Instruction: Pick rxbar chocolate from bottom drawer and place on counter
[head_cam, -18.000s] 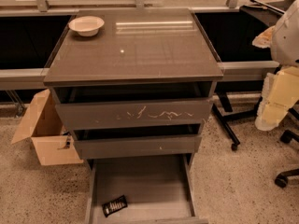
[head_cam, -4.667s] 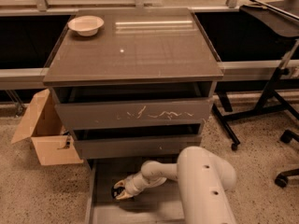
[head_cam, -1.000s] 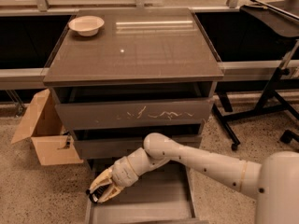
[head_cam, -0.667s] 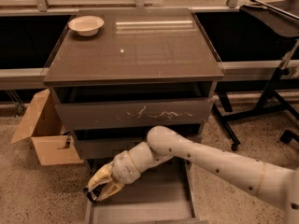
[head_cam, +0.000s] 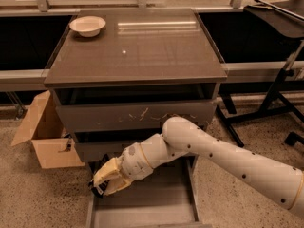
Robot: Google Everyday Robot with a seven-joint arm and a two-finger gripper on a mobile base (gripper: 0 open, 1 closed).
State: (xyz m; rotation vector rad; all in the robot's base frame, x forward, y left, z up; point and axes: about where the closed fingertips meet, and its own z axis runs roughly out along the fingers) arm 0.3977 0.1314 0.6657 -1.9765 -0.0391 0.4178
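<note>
My gripper (head_cam: 107, 180) hangs over the left front part of the open bottom drawer (head_cam: 147, 205), a little above its grey floor. Its cream fingers (head_cam: 114, 171) are shut on the rxbar chocolate (head_cam: 96, 190). The black end of the rxbar shows below the fingers; the other end sticks out above them. My white arm reaches in from the lower right across the drawer fronts. The counter (head_cam: 142, 51), a glossy grey-brown cabinet top, lies well above the gripper.
A white bowl (head_cam: 87, 25) stands on the counter's back left corner. The scratched-front drawer (head_cam: 137, 115) and the middle drawer (head_cam: 95, 148) stick out above the gripper. A cardboard box (head_cam: 45, 134) stands on the floor at left, and black stand legs (head_cam: 266, 103) at right.
The rxbar lay on the drawer floor, then my gripper closed on it. Over the last second the gripper has risen slightly with the bar in it.
</note>
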